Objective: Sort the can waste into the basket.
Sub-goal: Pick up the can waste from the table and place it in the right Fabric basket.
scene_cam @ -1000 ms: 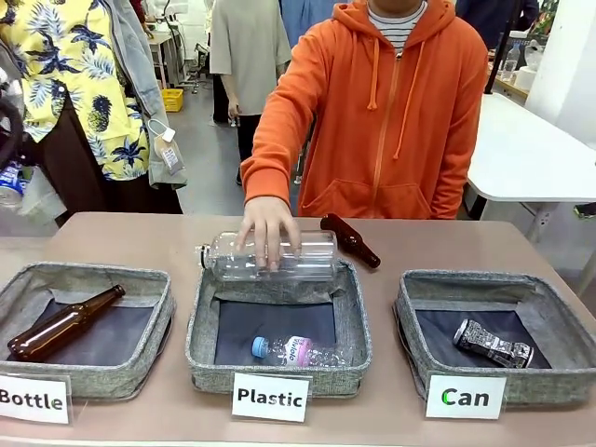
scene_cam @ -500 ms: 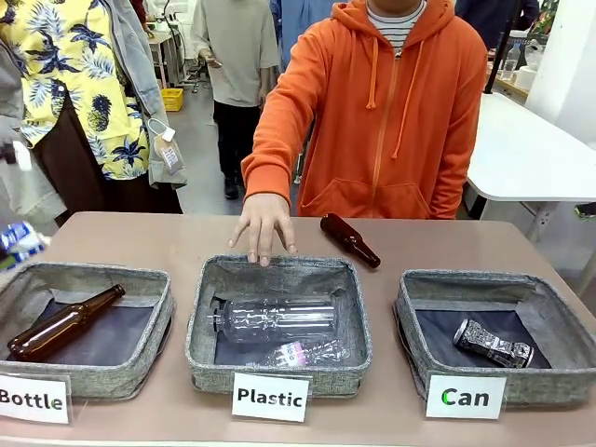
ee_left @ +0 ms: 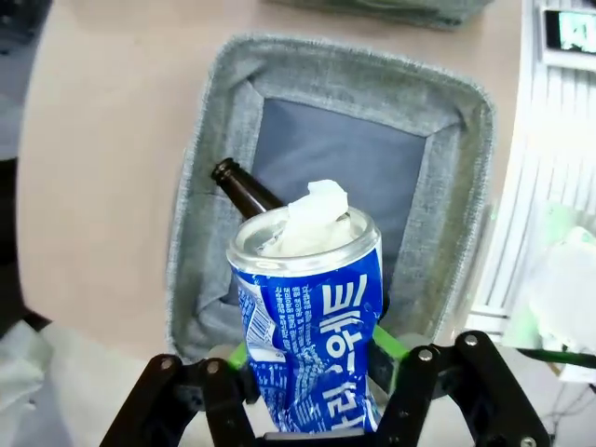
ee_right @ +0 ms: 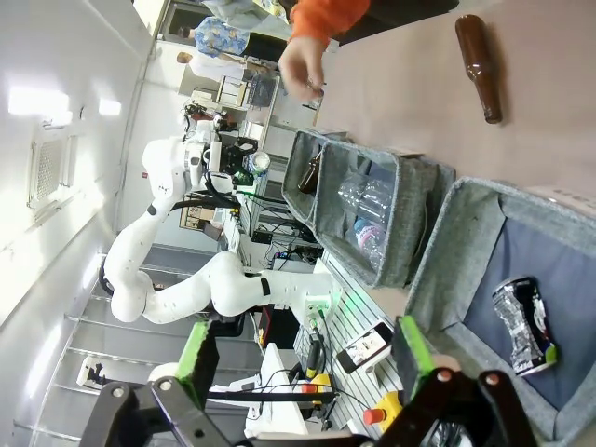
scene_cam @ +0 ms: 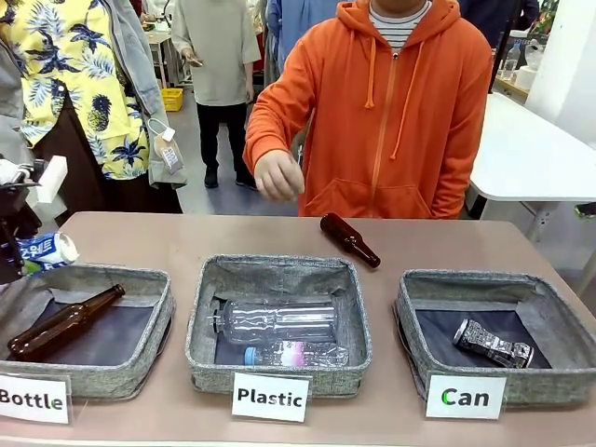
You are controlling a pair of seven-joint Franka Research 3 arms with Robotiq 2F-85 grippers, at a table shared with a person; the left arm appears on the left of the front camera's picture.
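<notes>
A crushed blue-and-white can (scene_cam: 44, 250) hangs at the table's far left edge, above the "Bottle" bin. My left gripper (ee_left: 312, 377) is shut on this can (ee_left: 312, 340), green pads on both sides, its open top pointing away. A dark crushed can (scene_cam: 493, 344) lies in the grey "Can" basket (scene_cam: 417, 296) at the right. The right wrist view has that can (ee_right: 524, 325) low in the basket (ee_right: 445, 244). My right gripper (ee_right: 303, 356) hovers near the basket, open and holding nothing.
The "Bottle" bin (scene_cam: 140, 277) holds a brown bottle (scene_cam: 63, 322). Two clear bottles lie in the middle "Plastic" bin (scene_cam: 200, 321). Another brown bottle (scene_cam: 349, 238) lies on the table behind it. A person in an orange hoodie keeps a hand (scene_cam: 277, 175) raised over the far edge.
The person's clear bottle dropped into the "Plastic" bin and the hand pulled back and up. My left gripper carried the blue can down and rightward into view at the left edge.
</notes>
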